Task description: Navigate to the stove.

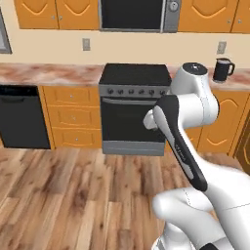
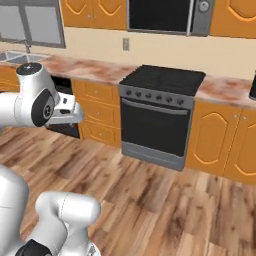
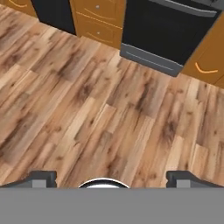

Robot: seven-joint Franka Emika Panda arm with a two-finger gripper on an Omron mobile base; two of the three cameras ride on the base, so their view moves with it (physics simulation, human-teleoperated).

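The stove [image 1: 133, 105] stands straight ahead against the back wall, with a black cooktop, a row of dark knobs, a bar handle and a dark oven door. From the right base view the stove [image 2: 159, 114] is a little right of centre, across a stretch of floor. Its oven door and grey kick plate [image 3: 168, 33] sit at the top of the hand view. My gripper [image 3: 114, 178] points down at the floor, open, with the two fingertips [image 3: 43, 177] far apart and nothing between them. My folded arm covers the stove's right edge in the left base view.
A steel-framed microwave [image 1: 139, 14] hangs above the stove. A black dishwasher panel [image 1: 20, 117] is to the left, a dark kettle [image 1: 223, 69] on the counter to the right, and a sink [image 2: 17, 57] far left. Wooden floor [image 3: 87, 109] lies between me and the orange cabinets [image 1: 73, 117].
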